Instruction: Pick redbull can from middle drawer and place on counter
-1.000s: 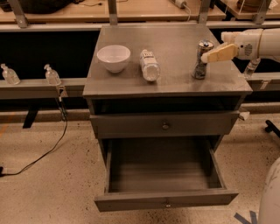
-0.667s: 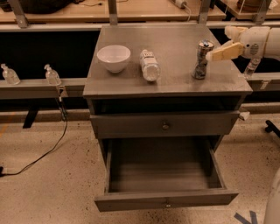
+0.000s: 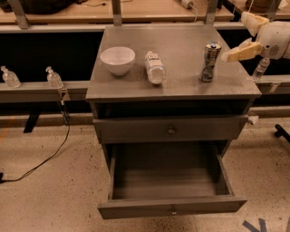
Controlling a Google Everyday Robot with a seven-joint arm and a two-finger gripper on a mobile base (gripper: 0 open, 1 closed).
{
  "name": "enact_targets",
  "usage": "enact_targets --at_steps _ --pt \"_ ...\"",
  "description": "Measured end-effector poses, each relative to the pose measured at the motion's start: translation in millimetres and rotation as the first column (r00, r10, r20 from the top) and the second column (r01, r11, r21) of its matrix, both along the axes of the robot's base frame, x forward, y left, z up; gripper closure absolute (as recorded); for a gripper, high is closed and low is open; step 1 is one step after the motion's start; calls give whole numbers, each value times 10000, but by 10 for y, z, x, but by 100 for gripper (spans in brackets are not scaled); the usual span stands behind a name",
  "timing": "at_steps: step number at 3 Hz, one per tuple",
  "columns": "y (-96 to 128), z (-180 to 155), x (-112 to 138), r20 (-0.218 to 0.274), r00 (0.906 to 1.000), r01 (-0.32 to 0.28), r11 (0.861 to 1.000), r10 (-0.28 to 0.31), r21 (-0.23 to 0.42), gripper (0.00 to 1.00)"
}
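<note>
One step left, I reckon: redbull can (image 3: 209,61) stands upright on the bench (image 3: 179,43), my pincer (image 3: 236,38) open and empty just beside it; next, back away without nudging it.

Robotics lab: speckled hard floor (image 3: 41,199), loose cable (image 3: 50,156), wooden worktops (image 3: 149,9) behind, grey drawer bench (image 3: 181,36), robot gripper (image 3: 234,37) spread wide over its right edge.

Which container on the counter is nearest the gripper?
The redbull can, upright at the right; the gripper hovers just right of it. Bowl and bottle sit farther left.
</note>
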State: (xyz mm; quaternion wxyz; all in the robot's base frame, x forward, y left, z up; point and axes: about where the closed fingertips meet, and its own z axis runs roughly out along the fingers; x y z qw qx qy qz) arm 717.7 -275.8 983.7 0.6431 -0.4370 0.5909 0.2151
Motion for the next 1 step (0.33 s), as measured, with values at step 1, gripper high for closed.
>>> enact_targets --at_steps 1 --pt "1 0 0 0 10000 -2 10000 2 0 0"
